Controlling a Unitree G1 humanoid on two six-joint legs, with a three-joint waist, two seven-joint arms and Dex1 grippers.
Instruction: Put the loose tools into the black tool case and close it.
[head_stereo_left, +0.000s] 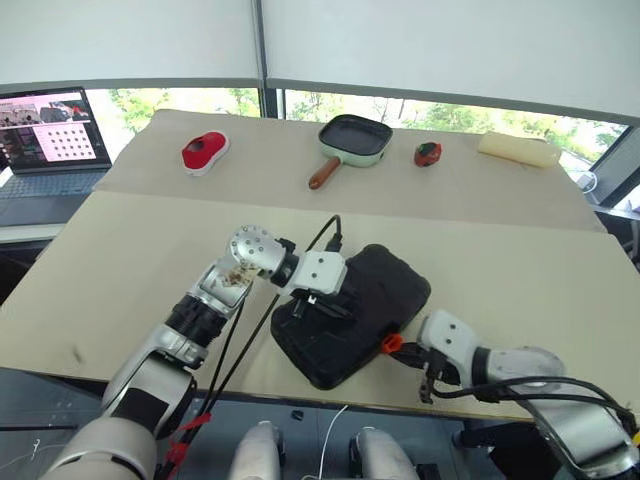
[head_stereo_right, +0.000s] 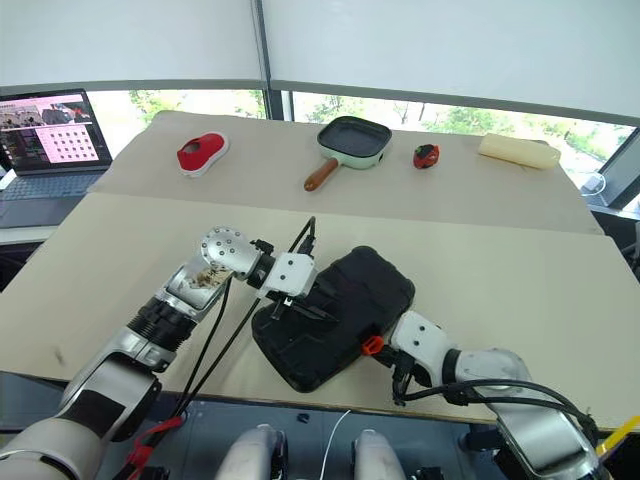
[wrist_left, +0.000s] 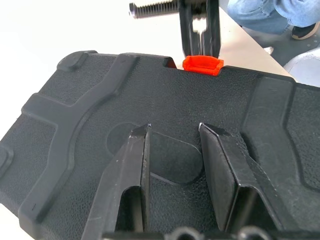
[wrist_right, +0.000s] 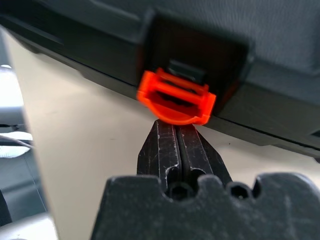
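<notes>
Here left pincer (wrist_left: 172, 150) presses case (head_stereo_left: 375, 290), right pincer (wrist_right: 176, 131) under latch (wrist_right: 176, 97)

**What we count around the case**

We count one black tool case (head_stereo_left: 350, 315) with one orange latch (head_stereo_left: 392, 343). Beyond the case lie one green frying pan (head_stereo_left: 354, 139), one red-and-white object (head_stereo_left: 204, 152), one small red-and-dark object (head_stereo_left: 428, 153), one pale roll (head_stereo_left: 517, 149) and one laptop (head_stereo_left: 52, 140).

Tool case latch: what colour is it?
Orange, against the black tool case. The latch shows best in the right wrist view, just above the shut right end effector.
</notes>
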